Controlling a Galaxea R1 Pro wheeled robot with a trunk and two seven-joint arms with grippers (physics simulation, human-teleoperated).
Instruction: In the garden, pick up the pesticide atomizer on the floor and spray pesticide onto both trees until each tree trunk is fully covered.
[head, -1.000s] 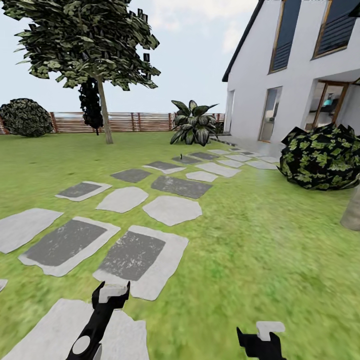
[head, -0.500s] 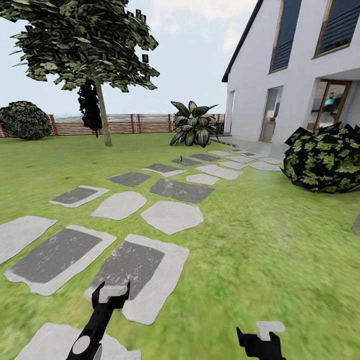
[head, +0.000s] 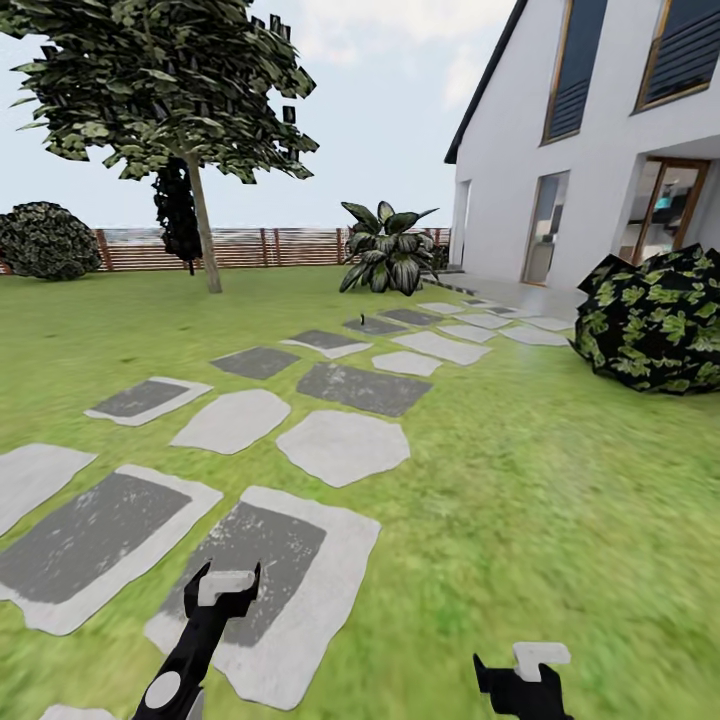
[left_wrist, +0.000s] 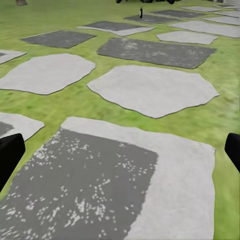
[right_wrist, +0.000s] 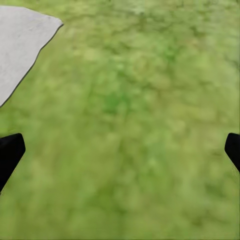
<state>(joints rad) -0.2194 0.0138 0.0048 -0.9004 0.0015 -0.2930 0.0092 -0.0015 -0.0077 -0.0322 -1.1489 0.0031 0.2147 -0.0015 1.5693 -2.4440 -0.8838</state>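
Green lawn (head: 520, 480) all around, crossed by grey stepping stones (head: 342, 446) leading toward white house (head: 600, 130). Left hand (head: 224, 587) low over a dark stone (left_wrist: 80, 190), fingers (left_wrist: 9, 155) spread wide, holding nothing. Right hand (head: 525, 668) over bare grass, fingers (right_wrist: 10, 152) also spread, empty. Far ahead on the path, small dark upright thing (head: 362, 322), maybe the atomizer, too small to tell. One tree (head: 165, 80) with straight trunk (head: 205, 232) before the wooden fence (head: 250, 247). Dark bush (head: 655, 320) near the house.
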